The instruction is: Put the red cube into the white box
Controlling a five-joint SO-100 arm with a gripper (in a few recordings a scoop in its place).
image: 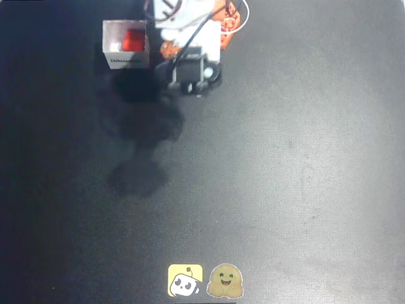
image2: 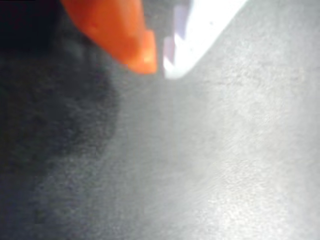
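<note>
The red cube [image: 133,39] lies inside the white box [image: 126,61], which stands at the top left of the overhead view with dark print on its near wall. The arm [image: 190,63] is folded up just to the right of the box, apart from it. In the wrist view my gripper [image2: 160,67] is at the top, its orange finger [image2: 125,35] and white finger [image2: 200,30] brought together at the tips with nothing between them. It hovers well above bare dark table.
A dark grey mat [image: 285,164] covers the table. Two small stickers, a yellow one [image: 185,280] and a tan smiling one [image: 226,281], lie flat at the bottom edge. Arm shadows fall below the box.
</note>
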